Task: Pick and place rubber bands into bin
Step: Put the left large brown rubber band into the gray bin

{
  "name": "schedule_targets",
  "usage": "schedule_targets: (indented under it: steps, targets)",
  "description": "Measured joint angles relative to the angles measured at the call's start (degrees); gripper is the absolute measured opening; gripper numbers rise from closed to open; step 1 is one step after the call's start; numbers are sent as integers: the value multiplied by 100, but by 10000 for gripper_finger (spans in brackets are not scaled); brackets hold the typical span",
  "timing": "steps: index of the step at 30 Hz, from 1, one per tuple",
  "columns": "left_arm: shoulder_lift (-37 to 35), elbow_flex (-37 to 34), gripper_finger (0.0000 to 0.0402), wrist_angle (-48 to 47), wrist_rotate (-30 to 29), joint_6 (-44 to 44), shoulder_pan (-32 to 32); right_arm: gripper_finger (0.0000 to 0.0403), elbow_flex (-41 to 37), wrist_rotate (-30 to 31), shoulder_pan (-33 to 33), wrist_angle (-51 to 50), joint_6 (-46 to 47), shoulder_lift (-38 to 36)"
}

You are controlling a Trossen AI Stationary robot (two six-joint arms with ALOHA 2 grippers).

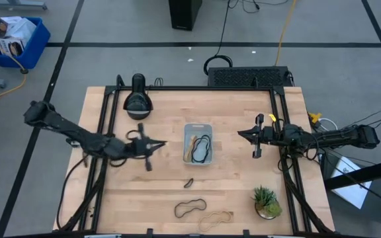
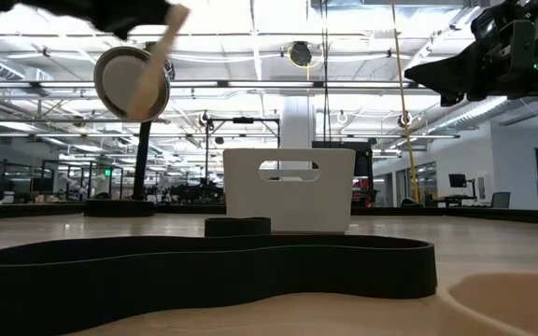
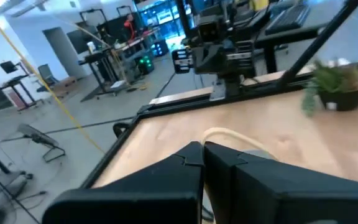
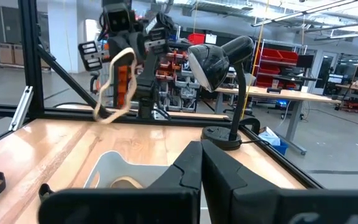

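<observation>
- Your left gripper (image 1: 156, 143) is hanging above the table just left of the bin (image 1: 198, 127), clenched on a tan rubber band (image 4: 114, 84) that is dangling from its fingers in the right wrist view.
- That same band is showing as a pale loop (image 3: 229, 134) just past the pressed-together fingers (image 3: 185, 162) in the left wrist view.
- The bin is sitting mid-table and is already holding a black band (image 1: 202, 148) and what is probably a tan one (image 1: 190, 147) along its left side; the overhead view is too small for you to be sure.
- Three bands are lying on the near part of the table: a small dark one (image 1: 188, 182), a black loop (image 1: 190, 209) and a tan loop (image 1: 215, 219).
- Your right gripper (image 1: 242, 133) is waiting to the right of the bin, fingers closed together and holding nothing.
- A black desk lamp (image 1: 137, 99) is standing at the far left, and a small potted plant (image 1: 266, 201) is sitting at the near right corner.
</observation>
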Motion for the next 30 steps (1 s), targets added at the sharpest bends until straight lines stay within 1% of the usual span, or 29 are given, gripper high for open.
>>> schedule_targets:
  steps: [5, 9, 12, 18, 23, 27, 30]
  targets:
    - [1047, 831, 2, -4, 998, 232, 835, 0, 0, -1, 0, 0, 0, -1]
    - [1815, 1368, 1, -26, 1619, 434, 1444, 0, 0, -2, 0, 0, -2, 0]
    - [2254, 1624, 1, -43, 2006, 410, 1864, 0, 0, -2, 0, 0, -22, 0]
    - [3019, 1675, 1, -102, 2583, 162, 2473, 0, 0, 0, 0, 0, -145, 0]
    - [3658, 1675, 1, 125, 3161, 30, 2693, 0, 0, 0, 0, -2, -334, -2]
    - [3981, 1675, 1, 311, 3340, 15, 2717, 0, 0, 0, -1, -1, -342, -1]
    - [4058, 1675, 4, 319, 3349, -11, 2717, 0, 0, 1, -2, -1, -343, -1]
